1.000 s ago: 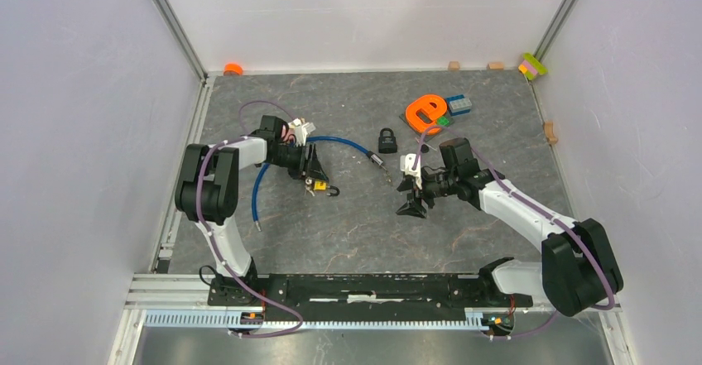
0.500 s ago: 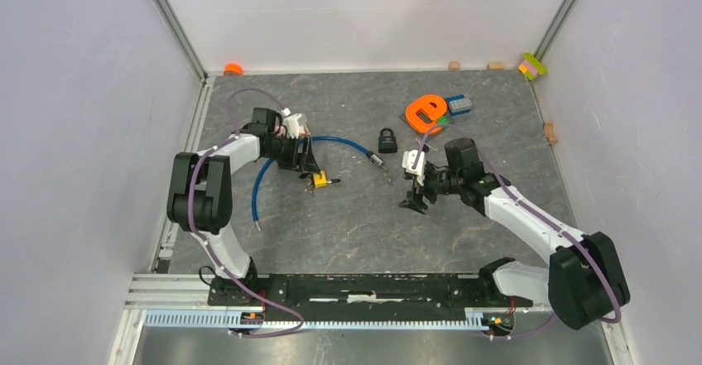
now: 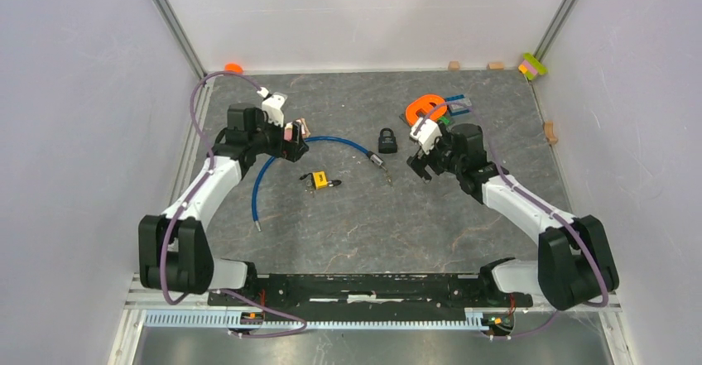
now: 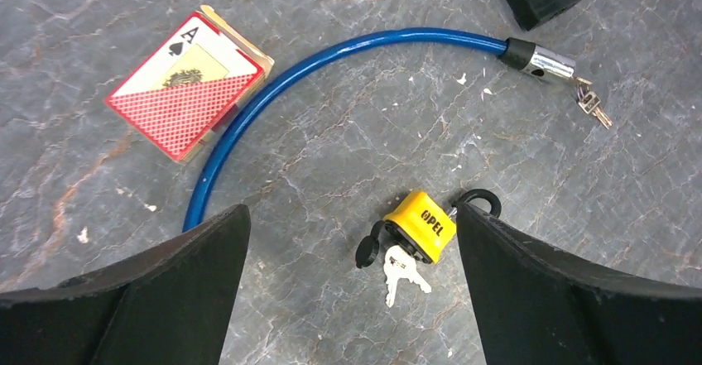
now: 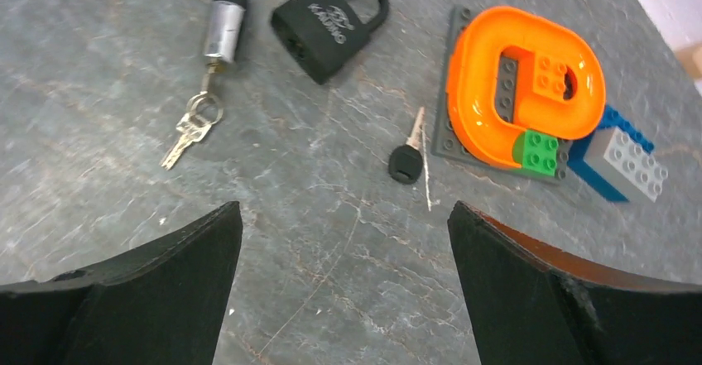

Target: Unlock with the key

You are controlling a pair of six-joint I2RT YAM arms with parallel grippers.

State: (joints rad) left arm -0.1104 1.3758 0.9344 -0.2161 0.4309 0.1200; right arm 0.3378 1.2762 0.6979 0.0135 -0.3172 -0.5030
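Across the middle of the overhead view lies the grey table (image 3: 356, 224). Neither arm holds anything. The left fingers (image 4: 165, 299) stand wide apart above the stone, and the right fingers (image 5: 149, 290) are spread just as wide and empty.

A blue cable (image 4: 331, 50) arcs through the upper half of the left wrist view. Its metal end at upper right carries a small key bunch (image 5: 189, 137). An orange brick build (image 5: 513, 92) sits at upper right of the right wrist view. A card box (image 4: 186, 92) lies at upper left of the left wrist view, touching the cable.

The black padlock (image 5: 331, 24) lies flat at top centre of the right wrist view, its shackle closed. The yellow padlock (image 4: 418, 226) lies low in the centre of the left wrist view, framed by the left fingers, with keys (image 4: 403, 270) at its base. I cannot tell whether its shackle is sprung. Smallest is a loose key (image 5: 407, 158) with a black head, just beside the build and near the black padlock.

The padlocks look dense, rigid and smooth, so each is probably best pinched across its flat faces to stop it twisting. The loose key looks thin and light and lies flat on hard stone, so it will likely skid. Its thicker plastic head seems the place to grip it.
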